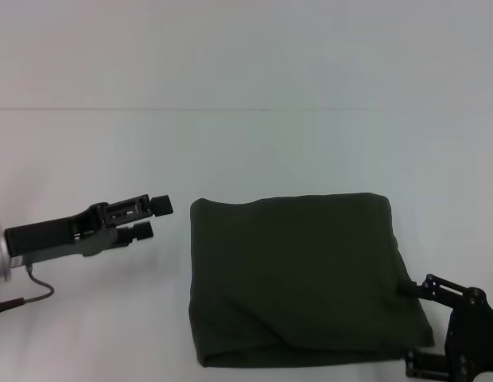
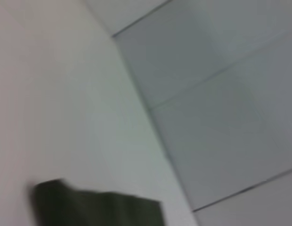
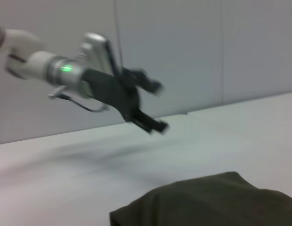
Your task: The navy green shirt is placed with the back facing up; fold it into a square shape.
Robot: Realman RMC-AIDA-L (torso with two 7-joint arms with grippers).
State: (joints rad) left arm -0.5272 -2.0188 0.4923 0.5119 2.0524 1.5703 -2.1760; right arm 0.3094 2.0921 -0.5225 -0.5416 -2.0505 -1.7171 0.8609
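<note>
The navy green shirt (image 1: 298, 278) is lying folded into a near-square block on the white worktop (image 1: 246, 151). The left end effector (image 1: 149, 218) is hovering just beside the shirt's left edge, fingers spread, gripping nothing. The right end effector (image 1: 457, 334) is sitting at the shirt's near right corner; it is spread, too.

A plain white surface (image 1: 294, 151) fills the head view — a thin seam line runs across it far back. Behind it, the right wrist view shows a pale grey wall (image 3: 193, 52) of flat panels — vertical joints divide them.
</note>
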